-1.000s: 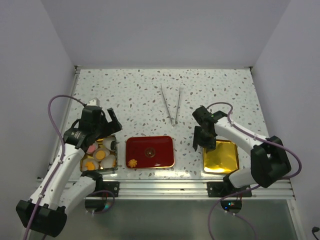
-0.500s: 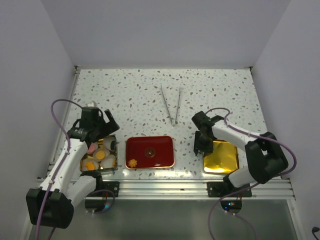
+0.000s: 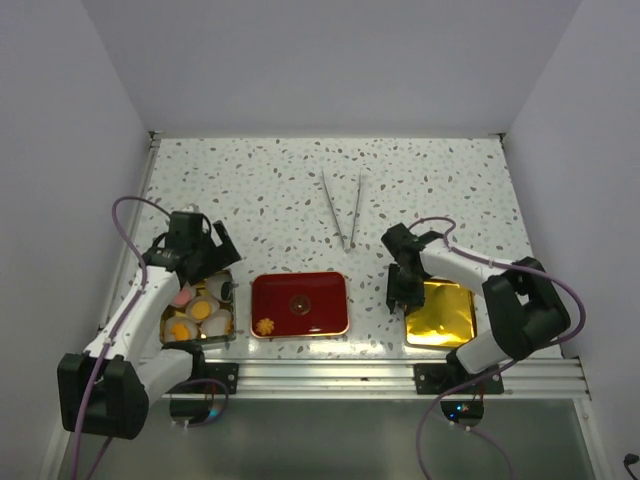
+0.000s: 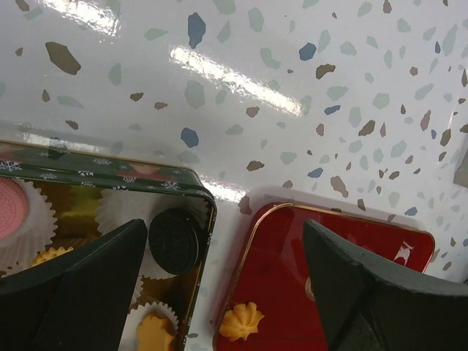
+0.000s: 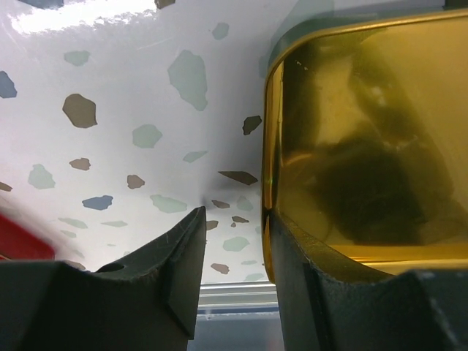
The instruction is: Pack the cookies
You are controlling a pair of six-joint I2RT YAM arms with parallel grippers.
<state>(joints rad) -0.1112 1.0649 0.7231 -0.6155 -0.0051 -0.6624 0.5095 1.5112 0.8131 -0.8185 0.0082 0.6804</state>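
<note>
Left gripper (image 3: 205,258): jaws wide apart, nothing held. It hovers over the far right corner of the tin (image 4: 110,178).

Most of the cookies (image 3: 200,312) sit inside the tin in paper cups (image 4: 29,234). Pink and yellow ones are visible, and a dark cookie (image 4: 175,240) lies against the right wall.

One flower cookie (image 4: 242,322) lies loose on the red tray (image 3: 325,290), in its near-left corner, just beside the tin. It is roundish, with no long axis to align to.

Key relation: the flower cookie lies toward the robot's base from the left gripper and slightly to its right. In the left wrist view it sits low, roughly centred between the two fingers. The left arm is clearly nearer; the right arm is well apart from it.

Judgement: the pick calls for drawing back toward the base, then descending.

Right gripper (image 5: 234,213): low at the left rim of the gold tray (image 5: 351,146), one finger outside, one inside. The gap is narrow and the outer finger is apart from the rim. Not clamped, by my reading.
</note>
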